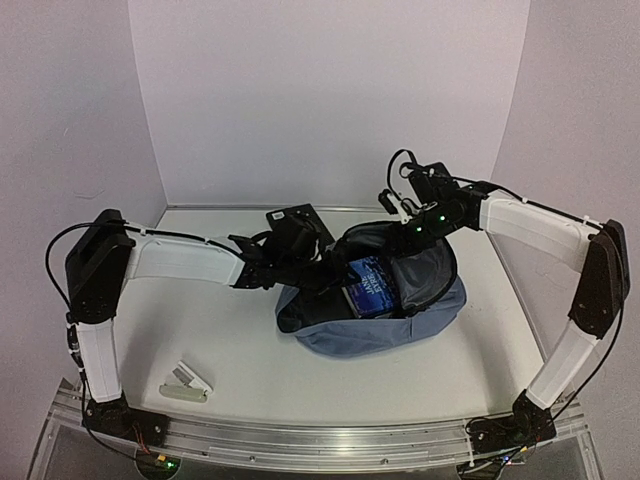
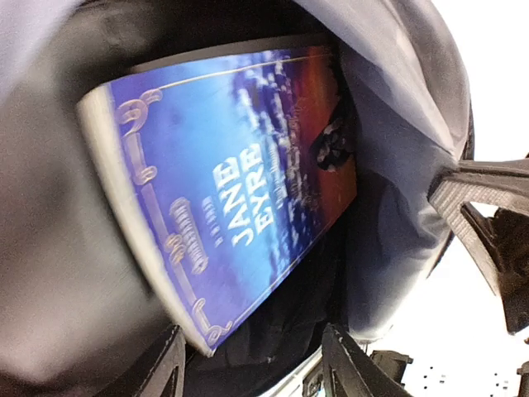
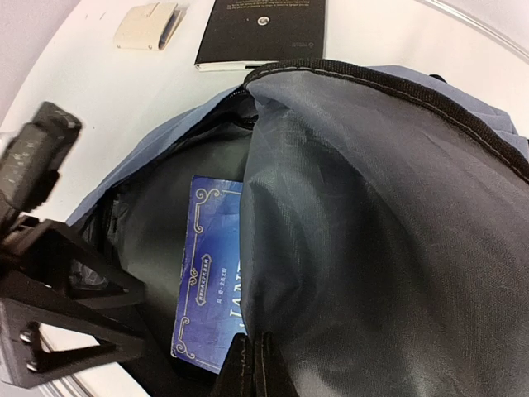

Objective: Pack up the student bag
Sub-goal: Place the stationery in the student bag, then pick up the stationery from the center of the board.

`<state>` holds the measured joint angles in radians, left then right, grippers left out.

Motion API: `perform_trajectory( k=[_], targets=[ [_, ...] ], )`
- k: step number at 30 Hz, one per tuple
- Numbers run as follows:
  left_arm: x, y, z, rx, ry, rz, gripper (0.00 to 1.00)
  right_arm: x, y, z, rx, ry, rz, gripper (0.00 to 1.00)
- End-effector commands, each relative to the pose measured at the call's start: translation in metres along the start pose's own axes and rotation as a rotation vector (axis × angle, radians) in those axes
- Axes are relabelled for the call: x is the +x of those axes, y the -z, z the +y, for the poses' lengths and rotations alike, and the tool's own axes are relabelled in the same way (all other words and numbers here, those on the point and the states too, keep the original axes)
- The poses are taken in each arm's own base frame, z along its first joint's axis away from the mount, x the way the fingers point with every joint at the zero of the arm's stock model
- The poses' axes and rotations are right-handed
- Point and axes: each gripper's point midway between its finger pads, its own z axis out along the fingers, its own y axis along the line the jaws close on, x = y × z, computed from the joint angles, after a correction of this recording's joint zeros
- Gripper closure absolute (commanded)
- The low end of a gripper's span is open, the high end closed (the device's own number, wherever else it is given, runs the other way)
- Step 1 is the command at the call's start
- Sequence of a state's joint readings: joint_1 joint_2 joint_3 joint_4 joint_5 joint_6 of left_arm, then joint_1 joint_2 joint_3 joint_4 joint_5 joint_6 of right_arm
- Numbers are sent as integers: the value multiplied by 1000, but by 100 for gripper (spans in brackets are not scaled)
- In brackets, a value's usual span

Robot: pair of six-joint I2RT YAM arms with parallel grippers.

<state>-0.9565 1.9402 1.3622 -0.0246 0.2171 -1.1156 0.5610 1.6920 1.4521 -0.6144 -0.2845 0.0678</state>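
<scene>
Student bag [image 1: 420, 325] lay on its side just toward 3 o'clock of the centre of the table [image 1: 200, 330], mouth facing 9 o'clock. Blue Jane Eyre book [image 2: 240, 190] sat inside against the dark lining. Right gripper [image 3: 248, 368] was clamped tight on the bag's upper flap, holding it raised. Left gripper [image 2: 254, 335] was at the mouth, jaws fairly wide, nothing gripped between them. Black book [image 1: 297, 222] lay at 12 o'clock, small cream object [image 1: 186, 382] at 8 o'clock.

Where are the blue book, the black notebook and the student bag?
blue book [image 2: 235, 186]: left wrist view, front cover.
black notebook [image 3: 263, 33]: right wrist view, cover middle.
student bag [image 1: 400, 335]: top external view, outer fabric.
</scene>
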Motion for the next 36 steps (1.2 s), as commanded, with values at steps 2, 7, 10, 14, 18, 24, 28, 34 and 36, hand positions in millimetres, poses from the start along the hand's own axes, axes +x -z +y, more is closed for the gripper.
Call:
perform_trajectory(
  k=[2,7,10,14,18,24,28,34,36],
  targets=[
    [1,-3,21,-51,40,-22,45,-18,14,11,-55,7,-71,100],
    [-4,-32,8,-16,-26,11,51,-16,16,11,-53,4,-71,100],
    [-8,-52,-5,22,-64,32,58,-15,18,10,-46,5,-73,100],
    [-14,-69,-28,93,-103,51,69,-12,21,8,-30,11,-75,100],
    [-19,-76,-47,132,-139,57,74,-10,21,4,-12,17,-74,100],
    [-18,-58,-58,144,-216,61,50,0,11,-21,47,13,-42,100],
    [-25,-19,-56,62,-328,7,36,17,-2,-45,93,6,11,100],
    [-63,38,-17,-77,-303,-84,28,42,-19,-81,132,-28,89,100],
    [-85,58,6,-104,-250,-129,27,47,-19,-92,150,-38,99,100]
  ],
)
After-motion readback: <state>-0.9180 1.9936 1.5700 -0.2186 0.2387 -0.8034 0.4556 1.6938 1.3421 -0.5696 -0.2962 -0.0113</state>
